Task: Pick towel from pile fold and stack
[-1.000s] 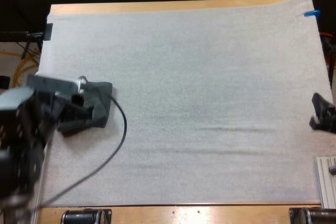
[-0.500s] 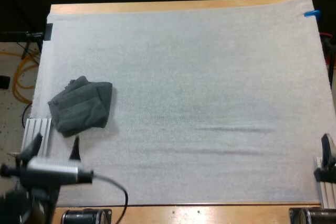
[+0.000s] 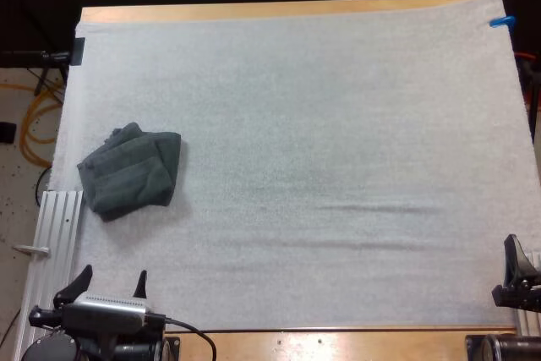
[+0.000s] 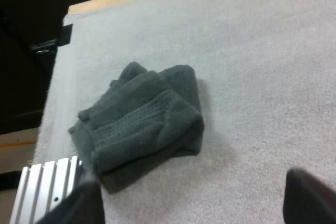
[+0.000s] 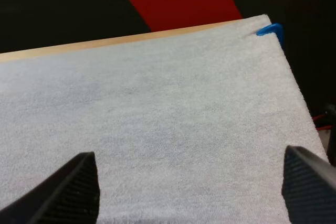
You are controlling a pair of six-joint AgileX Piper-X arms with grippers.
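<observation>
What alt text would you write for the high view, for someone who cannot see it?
A folded dark grey-green towel lies near the left edge of a white mat on a wooden table. The left gripper, open, sits at the mat's near left corner and the right gripper, open, at its near right edge.

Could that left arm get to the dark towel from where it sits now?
Probably yes. The left claw is open at the near edge of the mat; the towel lies ahead of it on the same side, with nothing between them.
</observation>
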